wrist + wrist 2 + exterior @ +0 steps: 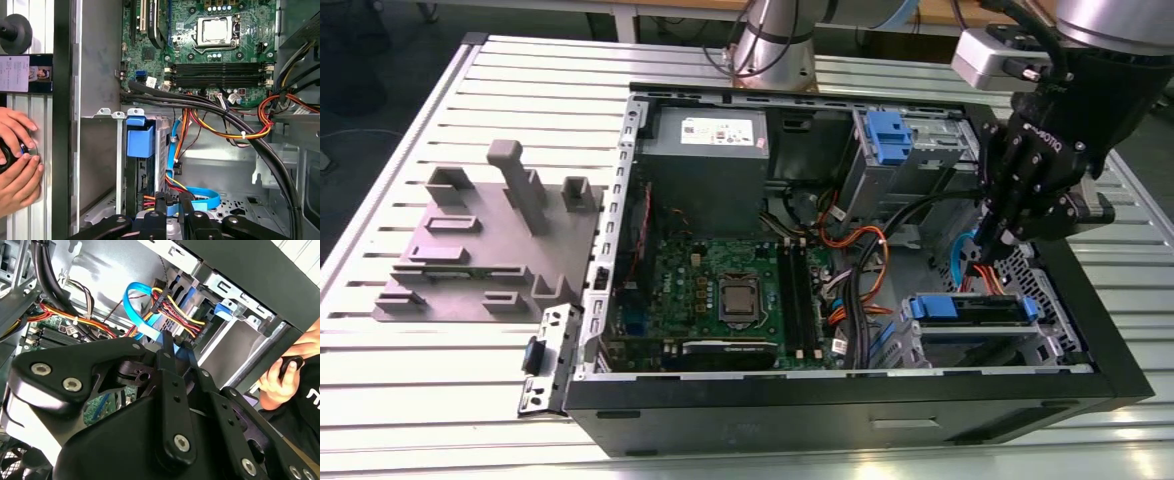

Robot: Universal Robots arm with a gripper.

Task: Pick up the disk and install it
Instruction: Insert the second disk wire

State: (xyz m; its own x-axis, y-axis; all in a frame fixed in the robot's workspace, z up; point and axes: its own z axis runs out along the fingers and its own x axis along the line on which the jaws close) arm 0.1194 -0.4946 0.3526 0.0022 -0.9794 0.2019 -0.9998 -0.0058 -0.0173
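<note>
Disk (pixel 970 308) with its blue plastic bracket sits in the drive cage at the near corner of the open computer case (pixel 854 412), on the exterior view's right. In the first wrist view the disk (pixel 140 141) stands on edge in that cage, blue bracket uppermost, with red, yellow and black wires and a blue flat cable (pixel 205 198) running just beside its lower end.

The gripper (pixel 997 262) hangs inside the case just above and beyond the disk, among orange and blue cables. In the first wrist view the gripper (pixel 173 198) is close to the blue flat cable and the connectors beside the disk. In the second wrist view the gripper (pixel 179 347) points at the same blue flat cable (pixel 135 310) and a red-and-yellow wire bundle (pixel 175 310). The jaws are part open; whether they are pinching a cable, I cannot tell.

The motherboard (pixel 720 290) lies on the case floor with its processor bare. A grey power supply (pixel 707 170) sits at the far side, and a second blue latch (pixel 887 132) tops the far drive bay.

A grey moulded fixture (pixel 480 250) rests on the slatted bench (pixel 427 400), on the exterior view's left of the case.

A person's hands (pixel 17 150) hold a dark round object just outside the case wall
</note>
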